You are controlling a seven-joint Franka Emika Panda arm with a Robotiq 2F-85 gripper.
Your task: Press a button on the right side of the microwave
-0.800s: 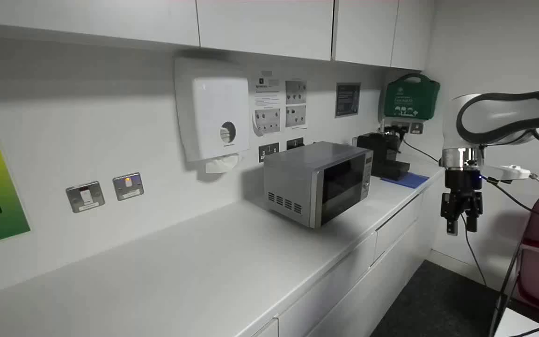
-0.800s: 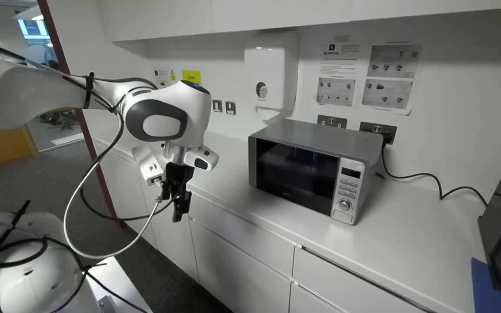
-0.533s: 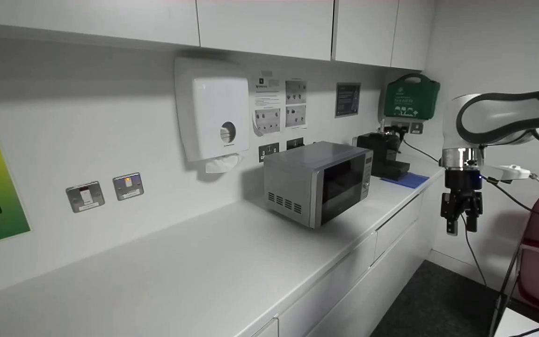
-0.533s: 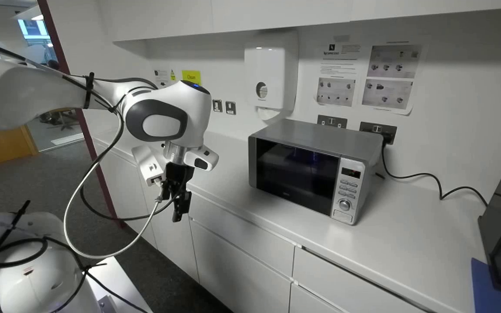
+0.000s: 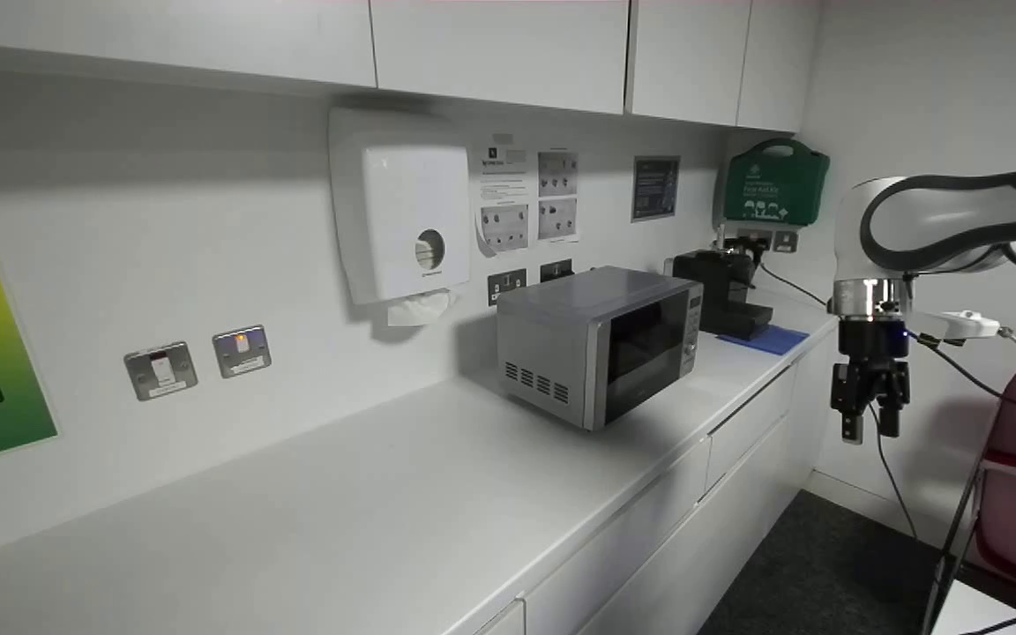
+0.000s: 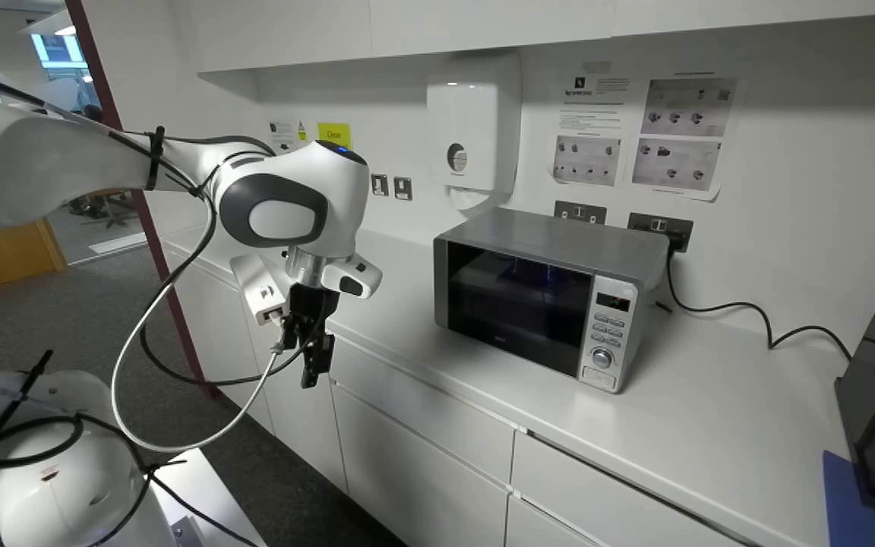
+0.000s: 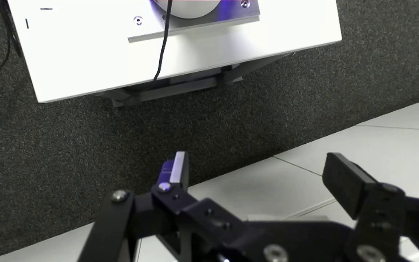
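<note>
The microwave (image 5: 552,353) is a grey box with a dark glass window, on the white counter. It also shows in an exterior view (image 6: 559,235), with its control strip (image 6: 604,296) at the right of the front. The strip has a small display, several small buttons (image 6: 608,322), a round knob (image 6: 601,358) and a panel below it. My gripper (image 5: 870,430) hangs pointing down in front of the counter, well away from the microwave; it also shows in an exterior view (image 6: 317,372). In the wrist view my gripper (image 7: 258,169) is open, with nothing between its fingers. The microwave is out of the wrist view.
The counter's front edge (image 6: 437,372) and drawers lie between gripper and microwave. A white dispenser (image 5: 411,212) hangs above on the wall, below cupboards (image 5: 499,53). A black machine (image 5: 724,291) stands on a blue mat (image 5: 768,339). Loose cables (image 6: 122,380) hang from the arm.
</note>
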